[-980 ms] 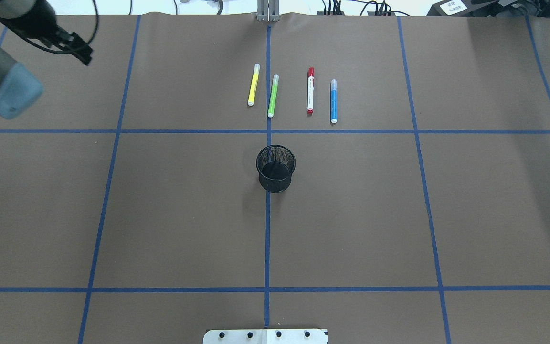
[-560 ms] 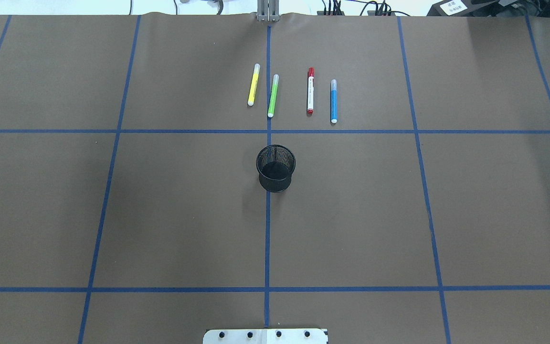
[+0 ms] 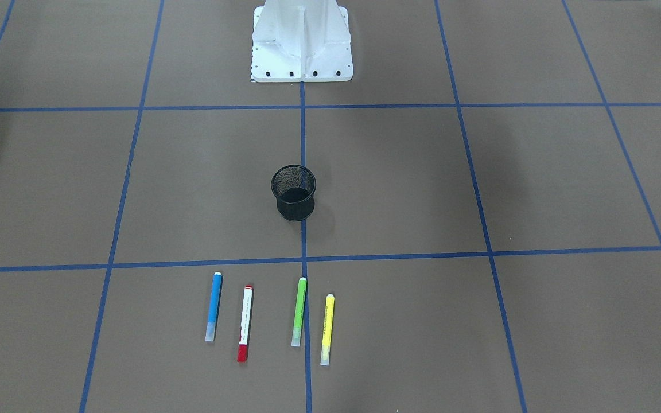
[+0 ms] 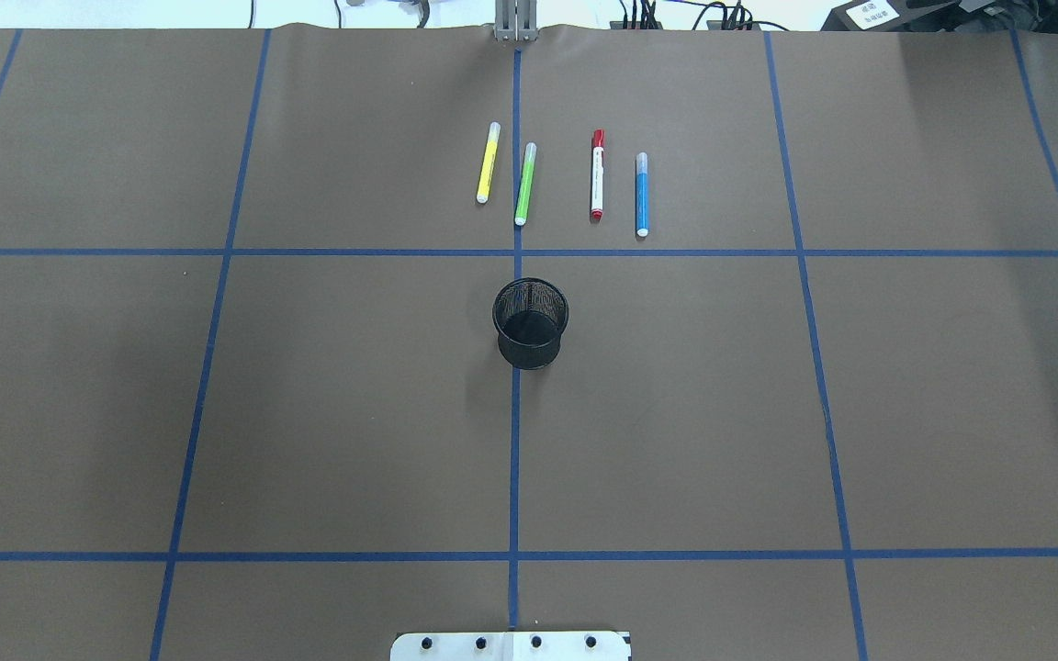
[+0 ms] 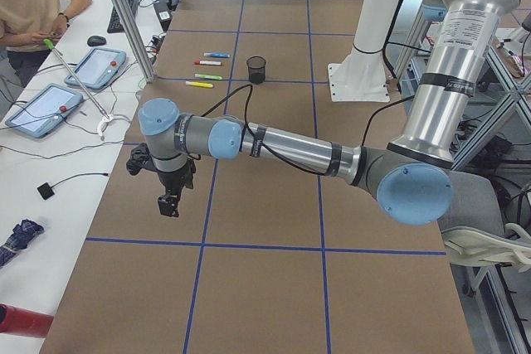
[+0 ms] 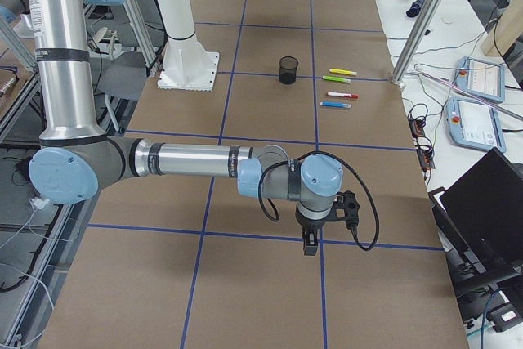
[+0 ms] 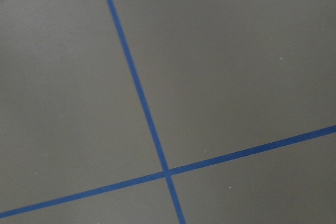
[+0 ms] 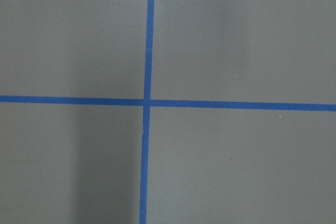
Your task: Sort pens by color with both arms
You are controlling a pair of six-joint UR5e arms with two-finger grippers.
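Four pens lie side by side at the table's far side: yellow (image 4: 488, 162), light green (image 4: 525, 184), white with a red cap (image 4: 597, 174) and blue (image 4: 642, 195). The front-facing view shows the same row, from blue (image 3: 213, 307) to yellow (image 3: 327, 329). Neither arm is near them. My left gripper (image 5: 168, 205) hangs over the table's left end, seen only in the exterior left view. My right gripper (image 6: 310, 247) hangs over the right end, seen only in the exterior right view. The left one is open; whether the right one is open or shut, I cannot tell. Both wrist views hold only brown paper and blue tape, but for a bit of red and white in the left view's upper left corner.
A black mesh cup (image 4: 530, 321) stands upright at the centre, nearer the robot than the pens. The white pedestal base (image 3: 302, 46) sits at the robot's edge. A seated person (image 5: 33, 6) and tablets (image 5: 46, 109) are beside the table; a laptop (image 6: 490, 210) is at the other end.
The left arm has pulled back out of the overhead view's upper left corner. Pens and cup have not moved.
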